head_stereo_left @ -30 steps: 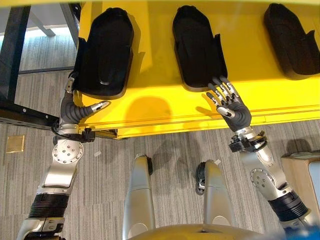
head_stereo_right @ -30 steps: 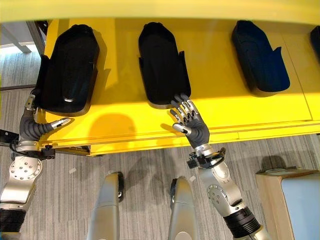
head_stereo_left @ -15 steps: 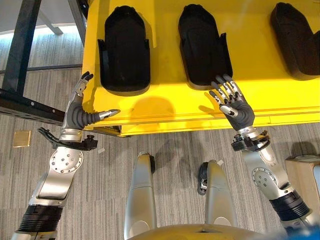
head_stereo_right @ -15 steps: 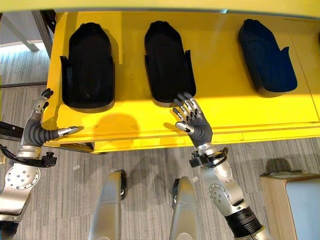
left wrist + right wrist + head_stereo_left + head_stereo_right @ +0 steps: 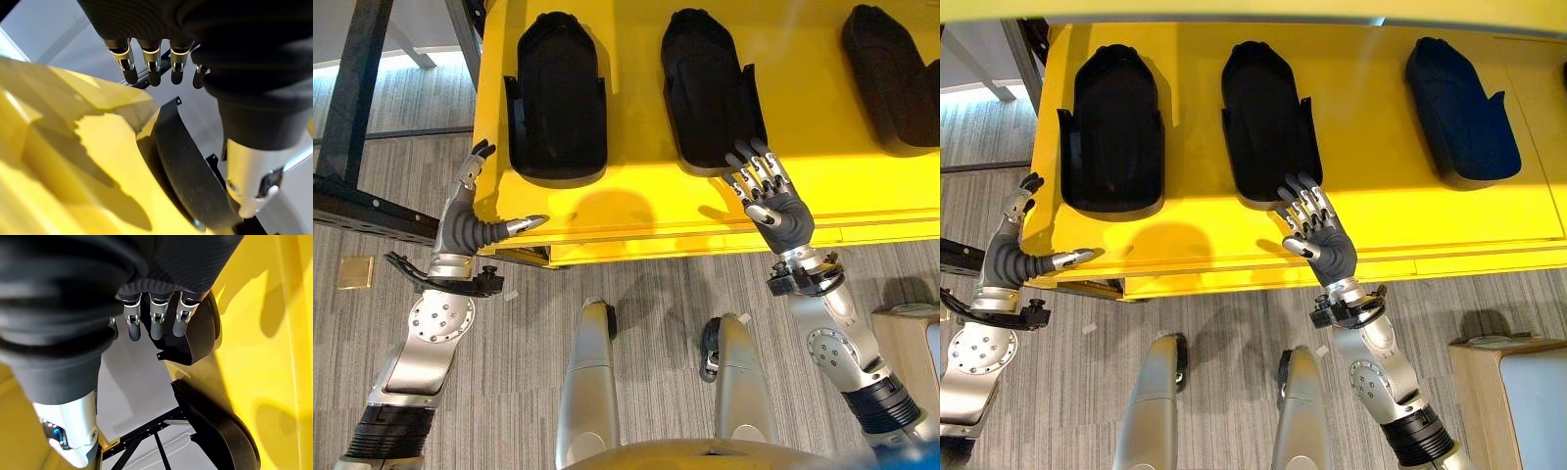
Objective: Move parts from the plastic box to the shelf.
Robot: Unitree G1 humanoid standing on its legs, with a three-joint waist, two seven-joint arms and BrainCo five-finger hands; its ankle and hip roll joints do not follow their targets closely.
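Left eye view: no legible writing on any item. Three black moulded parts, long with rounded far ends and raised side walls, lie in a row on the yellow shelf [image 5: 636,211]: left part [image 5: 558,93], middle part [image 5: 710,83], right part [image 5: 891,73]. Left hand [image 5: 470,220] at the shelf's left front corner, fingers straight, empty. Right hand [image 5: 773,201] spread flat, fingertips at the middle part's near edge; nothing gripped.

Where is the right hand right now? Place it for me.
In the eye views the right hand is open over the yellow shelf near its front edge, fingertips at the near end of the middle black part.
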